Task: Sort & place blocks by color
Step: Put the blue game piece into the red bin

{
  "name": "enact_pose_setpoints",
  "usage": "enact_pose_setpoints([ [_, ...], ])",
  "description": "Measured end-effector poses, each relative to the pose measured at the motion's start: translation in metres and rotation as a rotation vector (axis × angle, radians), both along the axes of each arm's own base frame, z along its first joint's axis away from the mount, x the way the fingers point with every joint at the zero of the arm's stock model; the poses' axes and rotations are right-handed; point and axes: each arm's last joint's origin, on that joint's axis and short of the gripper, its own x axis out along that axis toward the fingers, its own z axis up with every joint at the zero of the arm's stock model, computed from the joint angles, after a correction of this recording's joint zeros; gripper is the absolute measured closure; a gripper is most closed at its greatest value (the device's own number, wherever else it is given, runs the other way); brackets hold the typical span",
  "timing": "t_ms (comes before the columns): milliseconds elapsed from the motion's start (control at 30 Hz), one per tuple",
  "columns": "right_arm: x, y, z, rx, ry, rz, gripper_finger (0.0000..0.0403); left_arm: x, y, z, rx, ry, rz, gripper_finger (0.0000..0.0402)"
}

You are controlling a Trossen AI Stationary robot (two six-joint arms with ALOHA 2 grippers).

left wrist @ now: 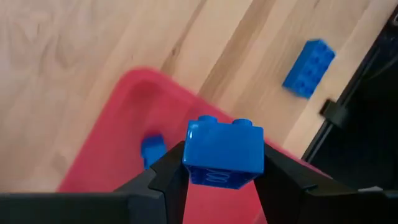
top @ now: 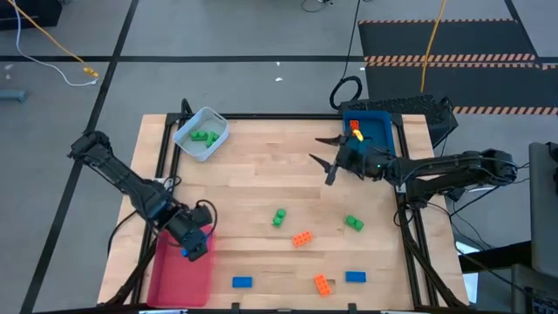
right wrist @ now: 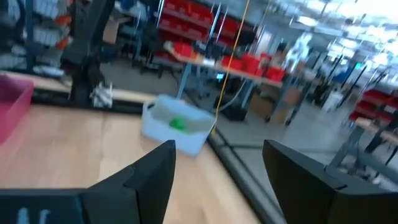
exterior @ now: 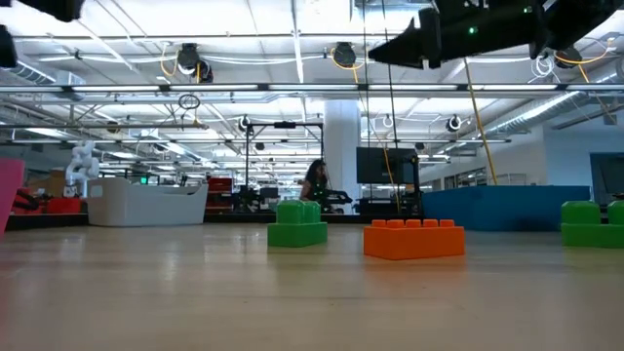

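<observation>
One blue block (left wrist: 224, 152) sits clamped in the left pincer (top: 193, 244) over the red tray (top: 179, 275), lower left of the frame; releasing it comes next. Right pincer (top: 327, 157) hangs apart, empty, beside the blue tray (top: 377, 131); six blocks (top: 302, 238) remain on the tabletop (top: 261, 174).

Light wooden plank table (top: 261, 174) with black frame edging: occupying the centre of the high view. Flat red plastic tray (top: 179, 275): lying at the table's lower left corner. Pale translucent plastic tub (top: 214, 133): sitting at the upper left. Deep blue plastic bin (top: 377, 131): sitting at the upper right. Yellow cable (top: 52, 48): trailing across the grey floor, upper left. Person (exterior: 316, 180): standing far off, centre of the low view.
</observation>
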Motion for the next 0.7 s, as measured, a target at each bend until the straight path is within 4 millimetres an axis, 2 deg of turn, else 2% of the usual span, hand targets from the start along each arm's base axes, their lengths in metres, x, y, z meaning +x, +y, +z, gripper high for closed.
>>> enact_pose_setpoints([
  [133,-0.002,0.000,0.007,-0.030,-0.046,0.000,0.0165,-0.003,-0.005,0.000,-0.013,-0.005,-0.010,0.0239],
  [233,-0.001,0.000,0.007,-0.034,-0.046,-0.001,0.0165,-0.004,-0.007,0.000,-0.015,-0.006,-0.016,0.0220],
  [333,-0.002,-0.002,0.007,-0.060,-0.038,-0.008,0.0165,-0.005,-0.007,-0.004,-0.007,0.053,-0.028,0.0188],
  [500,-0.003,-0.007,0.009,-0.069,-0.062,-0.033,0.0165,-0.010,-0.008,-0.015,-0.011,0.259,-0.034,0.0120],
  [600,-0.003,-0.009,0.010,-0.059,-0.067,-0.039,0.0165,-0.009,-0.008,-0.015,-0.027,0.261,-0.047,0.0086],
  [700,-0.003,-0.009,0.009,-0.050,-0.060,-0.039,0.0165,-0.002,-0.004,-0.011,-0.044,0.234,-0.037,0.0069],
])
